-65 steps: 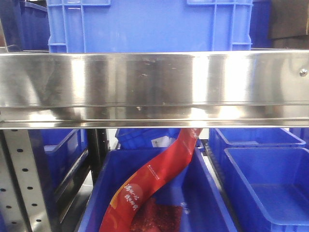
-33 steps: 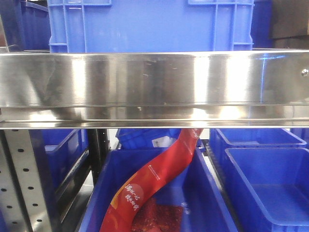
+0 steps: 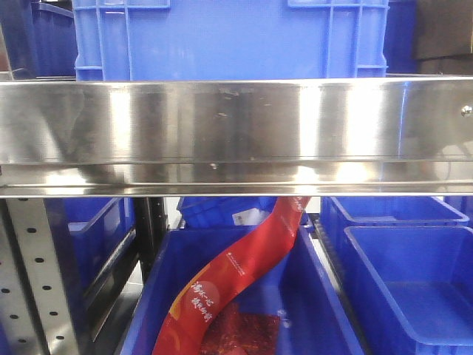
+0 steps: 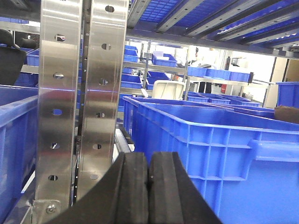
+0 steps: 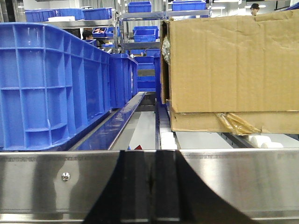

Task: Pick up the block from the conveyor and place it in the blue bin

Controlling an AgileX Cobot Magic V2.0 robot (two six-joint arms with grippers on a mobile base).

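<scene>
Both the left gripper (image 4: 148, 179) and right gripper (image 5: 150, 184) have fingers pressed together, apparently empty; a blue bin (image 4: 219, 149) stands just beyond the left one.

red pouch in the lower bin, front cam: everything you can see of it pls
The red pouch is a long, glossy, flexible pack with white print and yellow patches low down. It leans diagonally, bowed, its top hidden behind the steel shelf rail and its lower end running out of frame inside the blue bin. Beside its base lies something speckled red; contact unclear.

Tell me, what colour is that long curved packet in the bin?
Red packet with pale lettering, clearest in the front-facing view.
</scene>
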